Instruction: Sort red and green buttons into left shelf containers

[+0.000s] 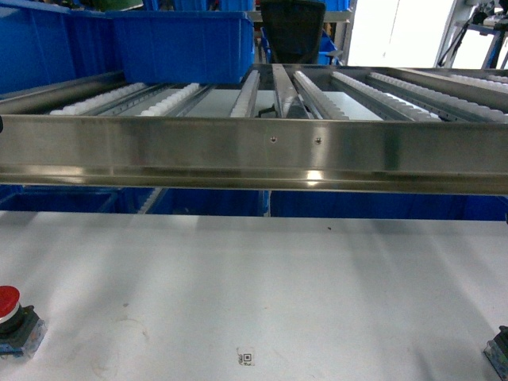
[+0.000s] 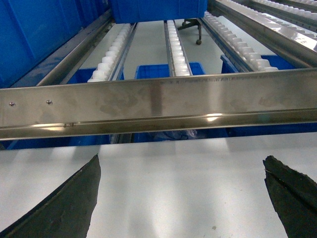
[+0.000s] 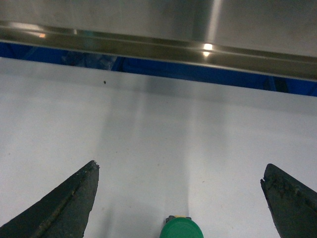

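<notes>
Head view, nearest first: red button [image 1: 9,311] at the lower left of the white counter [image 1: 262,278], domed cap on a dark blocky body, cut off by the left edge; at the lower right corner a dark block [image 1: 498,353], mostly cropped, too little visible to name. Small printed square marker [image 1: 247,358] near the bottom middle. No arm or end effector visible from the head camera. Beyond the counter, a wide steel rail [image 1: 254,151] across the whole width, hiding most of the blue bins [image 1: 206,202] below it; behind, roller tracks [image 1: 171,99] running back to a large blue container [image 1: 182,44] at the upper left, top cropped. Dark office chair [image 1: 292,28] farther back, partly hidden. Left wrist-mounted view: left end effector [image 2: 181,198] spread wide, only the two dark finger tips [image 2: 69,203] in frame, nothing between them, bare counter below. Right wrist-mounted view: right end effector [image 3: 181,198] likewise wide apart, above the counter, with the green button [image 3: 182,228] at the bottom edge between the fingers, only its round cap showing, body cut off; contact with either finger not seen.
</notes>
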